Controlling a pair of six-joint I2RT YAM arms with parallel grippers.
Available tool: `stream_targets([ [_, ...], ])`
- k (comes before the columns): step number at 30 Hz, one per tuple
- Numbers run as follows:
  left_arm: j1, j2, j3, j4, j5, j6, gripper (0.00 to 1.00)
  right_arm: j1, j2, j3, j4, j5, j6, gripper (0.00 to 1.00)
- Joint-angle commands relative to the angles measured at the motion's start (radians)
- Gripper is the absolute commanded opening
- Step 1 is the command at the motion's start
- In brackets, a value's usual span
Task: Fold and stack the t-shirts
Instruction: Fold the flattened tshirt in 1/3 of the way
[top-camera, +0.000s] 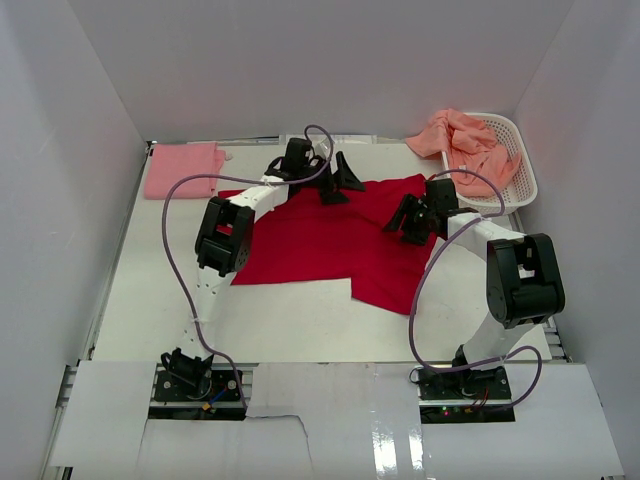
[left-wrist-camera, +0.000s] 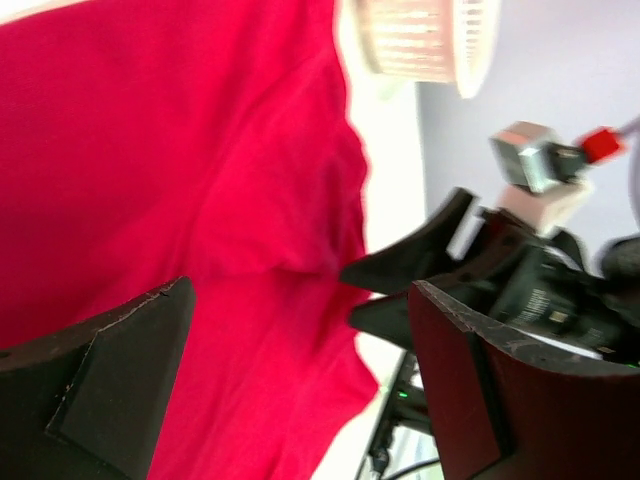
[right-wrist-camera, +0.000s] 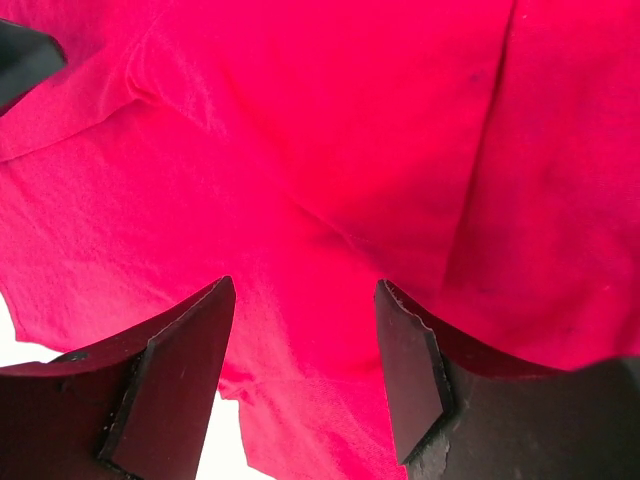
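Note:
A bright red t-shirt (top-camera: 320, 245) lies spread on the white table, partly folded. My left gripper (top-camera: 338, 180) is open above its far edge; the left wrist view shows red cloth (left-wrist-camera: 200, 180) below the wide-apart fingers (left-wrist-camera: 120, 370). My right gripper (top-camera: 408, 222) is open above the shirt's right part; red cloth (right-wrist-camera: 320, 170) fills its view between the fingers (right-wrist-camera: 405, 370). A light pink folded shirt (top-camera: 185, 170) lies at the far left. Salmon-orange shirts (top-camera: 465, 143) are heaped in and over the basket.
A white latticed plastic basket (top-camera: 520, 180) stands at the far right, also in the left wrist view (left-wrist-camera: 420, 40). White walls close in the table on three sides. The right arm (left-wrist-camera: 520, 280) shows close in the left wrist view.

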Motion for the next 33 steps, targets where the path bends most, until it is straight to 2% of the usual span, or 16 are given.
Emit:
stream_targets([
  [1,0.001,-0.013,-0.003,0.220,0.129,-0.135,0.98,-0.004,-0.019,-0.002,-0.002,0.030,0.013,0.64],
  [3,0.001,-0.005,-0.009,0.277,0.145,-0.169,0.98,-0.004,-0.039,-0.013,-0.004,0.045,0.012,0.64],
  [12,0.001,0.062,0.088,0.292,0.183,-0.232,0.98,-0.007,-0.068,-0.049,-0.022,0.079,0.018,0.64],
  [20,0.001,0.079,0.051,0.291,0.166,-0.217,0.98,-0.007,-0.063,-0.067,-0.018,0.098,0.018,0.64],
  [28,0.001,0.079,0.036,0.147,0.082,-0.096,0.98,-0.009,-0.013,-0.035,0.001,0.122,0.009,0.61],
  [33,0.001,0.061,0.026,0.099,0.068,-0.074,0.98,-0.009,0.024,-0.015,0.013,0.128,0.004,0.52],
])
